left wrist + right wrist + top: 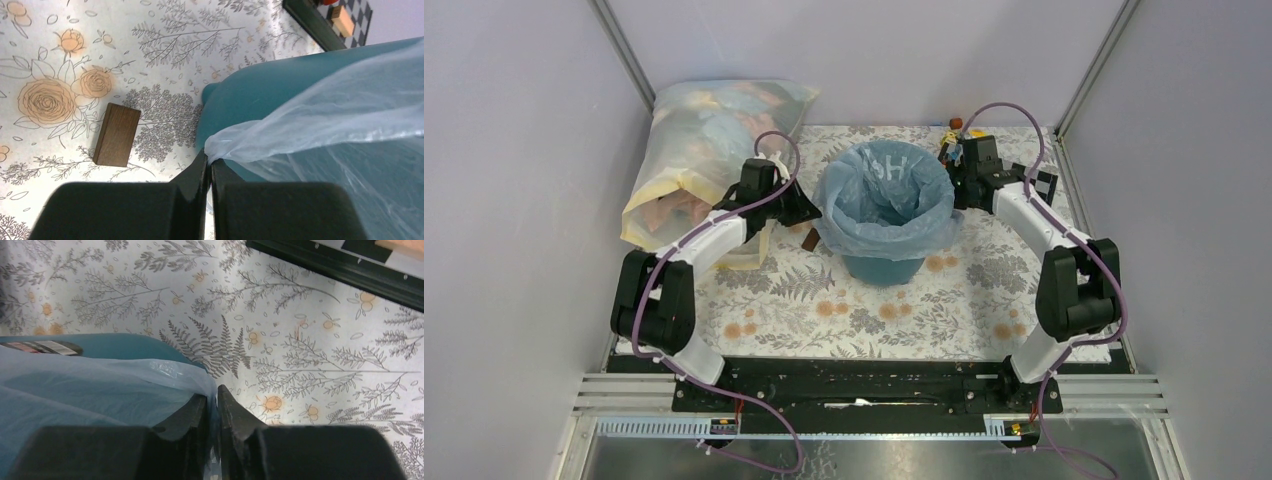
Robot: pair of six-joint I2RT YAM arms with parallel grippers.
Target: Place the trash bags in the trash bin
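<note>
The pale-blue trash bag (884,195) lines the teal trash bin (884,268) at the table's middle, its rim folded out over the bin's edge. My left gripper (817,212) is at the bin's left side. In the left wrist view it (209,157) is shut on a gathered corner of the bag (325,115), pulled out from the bin wall (250,95). My right gripper (954,185) is at the bin's right rim. In the right wrist view it (212,392) pinches the bag's edge (100,385) beside the bin (125,346), with only a narrow slit between the fingers.
A large clear bag stuffed with cloth (704,140) leans in the back left corner, behind my left arm. A small brown wooden block (116,134) lies on the floral cloth just left of the bin. Small objects (951,125) sit at the back right edge.
</note>
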